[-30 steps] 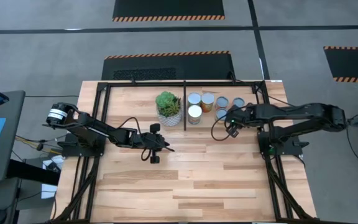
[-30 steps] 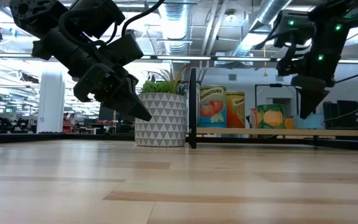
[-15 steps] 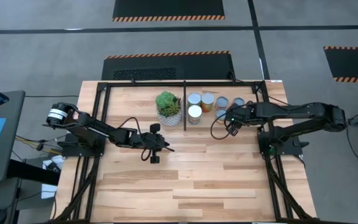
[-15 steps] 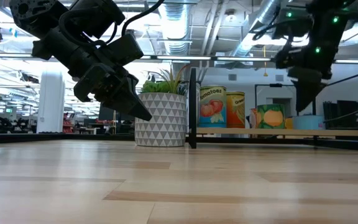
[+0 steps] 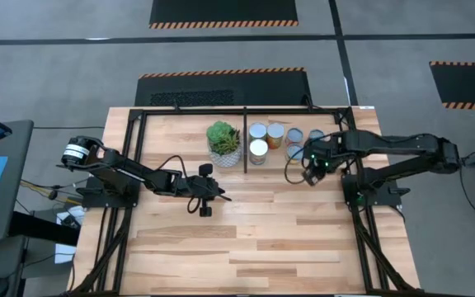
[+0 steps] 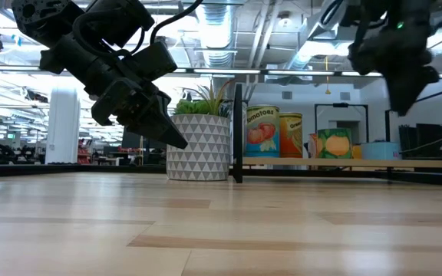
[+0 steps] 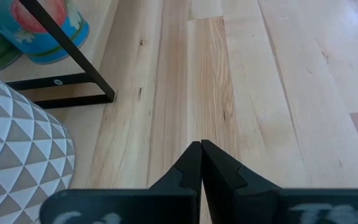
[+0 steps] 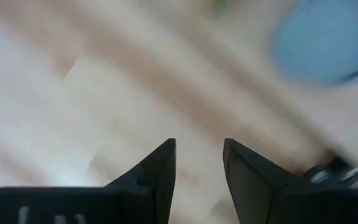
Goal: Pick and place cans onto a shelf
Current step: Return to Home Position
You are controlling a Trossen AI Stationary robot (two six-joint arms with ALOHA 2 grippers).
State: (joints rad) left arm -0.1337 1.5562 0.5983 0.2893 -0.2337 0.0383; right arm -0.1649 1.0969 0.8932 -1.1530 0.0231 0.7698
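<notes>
Several cans [image 5: 275, 139] stand upright on the boards of the shelf [image 5: 180, 110], right of its centre bar; in the low view they show as labelled tins [image 6: 263, 130] and a pale-blue one [image 6: 378, 149]. My right gripper [image 5: 310, 169] hangs open above the right end of that group, raised clear of it [image 6: 402, 103]. Its wrist view is blurred, with nothing between the fingers [image 8: 199, 155] and a pale-blue round can top [image 8: 325, 43] off to one side. My left gripper [image 5: 223, 197] waits shut above mid-table [image 7: 201, 144].
A green succulent in a white patterned pot [image 5: 223, 140] stands just left of the shelf's centre bar [image 5: 245, 140]. The black frame's side rails [image 5: 355, 177] run along both table sides. Bare wooden boards [image 5: 254, 239] stretch toward the near edge.
My right gripper has risen from low over the pale-blue can and shifted a little toward the table's right edge. The can stays standing on the shelf.
</notes>
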